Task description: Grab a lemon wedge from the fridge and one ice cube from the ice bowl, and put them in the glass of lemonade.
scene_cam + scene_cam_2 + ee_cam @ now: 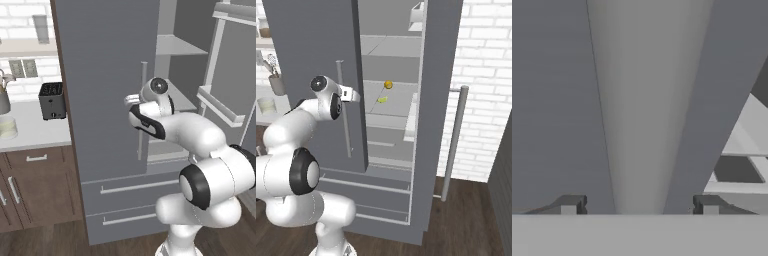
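The grey fridge point(107, 90) has its left door shut and its right door point(440, 100) swung open. On a middle shelf inside lies the small yellow-green lemon wedge point(383, 99). My gripper point(639, 205) is open at the left door's silver bar handle point(647, 110), and the bar runs up between the fingertips point(571, 206) with a gap on each side. The base views show the gripper point(135, 100) point(356, 96) level with the handle's upper half. The glass of lemonade point(7, 127) stands on the counter to the left. The ice bowl and ice cube are out of view.
A small orange ball point(388, 84) sits behind the wedge. A black toaster point(52, 100) and a utensil holder stand on the left counter. The open door's shelf bins point(220, 105) jut out on the right, and two fridge drawers point(130, 200) lie below.
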Robot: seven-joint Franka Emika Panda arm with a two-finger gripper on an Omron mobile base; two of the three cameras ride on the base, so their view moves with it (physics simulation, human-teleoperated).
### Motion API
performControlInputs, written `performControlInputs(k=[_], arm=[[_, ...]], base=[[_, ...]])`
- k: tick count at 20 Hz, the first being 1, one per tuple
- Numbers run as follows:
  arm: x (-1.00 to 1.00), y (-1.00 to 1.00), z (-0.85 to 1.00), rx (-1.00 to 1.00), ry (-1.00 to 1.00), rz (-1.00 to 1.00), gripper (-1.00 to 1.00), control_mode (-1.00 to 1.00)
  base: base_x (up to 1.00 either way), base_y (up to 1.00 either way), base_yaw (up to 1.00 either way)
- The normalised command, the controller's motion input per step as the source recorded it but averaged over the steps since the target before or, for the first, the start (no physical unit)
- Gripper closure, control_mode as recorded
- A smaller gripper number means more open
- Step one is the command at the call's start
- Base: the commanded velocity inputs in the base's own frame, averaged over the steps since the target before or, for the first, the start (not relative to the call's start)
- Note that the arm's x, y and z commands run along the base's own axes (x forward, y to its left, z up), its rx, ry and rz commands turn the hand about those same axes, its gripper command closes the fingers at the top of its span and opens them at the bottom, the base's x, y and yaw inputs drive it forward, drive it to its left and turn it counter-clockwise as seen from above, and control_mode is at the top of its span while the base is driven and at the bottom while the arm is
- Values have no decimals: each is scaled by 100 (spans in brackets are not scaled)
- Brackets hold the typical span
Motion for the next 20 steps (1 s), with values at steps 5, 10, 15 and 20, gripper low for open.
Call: performControlInputs(k=[5,10,15,20], arm=[[14,0,0,0,5,0,100,-100],[22,9,0,0,0,2,100,-100],[-4,80,4,0,-8,20,100,-100],[-34,100,14,0,-2,27,100,-100]], base=[[0,0,0],[0,0,0],[0,0,0],[0,0,0]])
